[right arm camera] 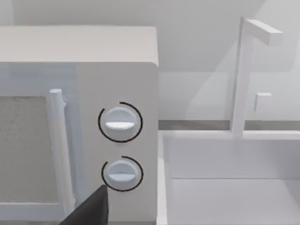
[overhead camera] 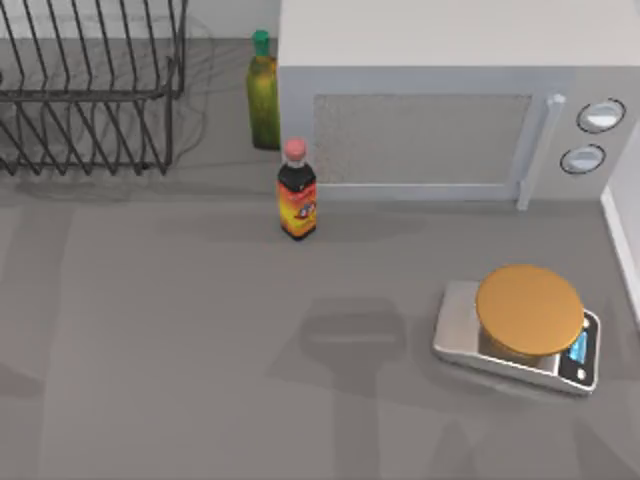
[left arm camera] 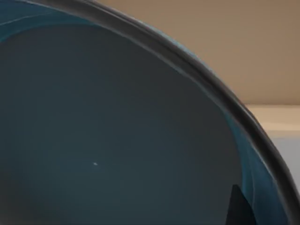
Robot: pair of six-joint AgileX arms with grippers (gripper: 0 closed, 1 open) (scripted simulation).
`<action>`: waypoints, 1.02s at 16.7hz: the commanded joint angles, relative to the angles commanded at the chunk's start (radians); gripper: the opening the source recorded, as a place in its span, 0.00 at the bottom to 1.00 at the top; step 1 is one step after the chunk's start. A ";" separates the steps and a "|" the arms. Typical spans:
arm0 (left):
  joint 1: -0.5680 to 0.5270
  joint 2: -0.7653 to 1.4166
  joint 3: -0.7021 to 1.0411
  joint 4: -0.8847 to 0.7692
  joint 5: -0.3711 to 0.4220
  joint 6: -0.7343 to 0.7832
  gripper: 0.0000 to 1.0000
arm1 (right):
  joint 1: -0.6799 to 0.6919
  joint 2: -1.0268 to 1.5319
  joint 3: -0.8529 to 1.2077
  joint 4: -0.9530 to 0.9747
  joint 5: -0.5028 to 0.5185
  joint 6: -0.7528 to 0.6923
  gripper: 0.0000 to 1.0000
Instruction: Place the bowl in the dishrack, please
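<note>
Blue bowl (left arm camera: 117,131) seemingly against left hand

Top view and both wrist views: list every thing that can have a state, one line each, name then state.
dishrack: upright on the table, nothing in it.
bowl: close before the left wrist camera, inside empty.
microwave: door shut.
green bottle: upright, capped.
dark bottle: upright, capped.
scale: flat, a round orange-brown object on its platter.

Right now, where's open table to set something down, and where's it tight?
Free: the wide grey stretch of table below the dishrack, left of the scale. Tight: the back edge, where green bottle and sauce bottle crowd the microwave.
</note>
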 joint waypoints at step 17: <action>-0.057 0.463 -0.073 0.537 -0.039 0.011 0.00 | 0.000 0.000 0.000 0.000 0.000 0.000 1.00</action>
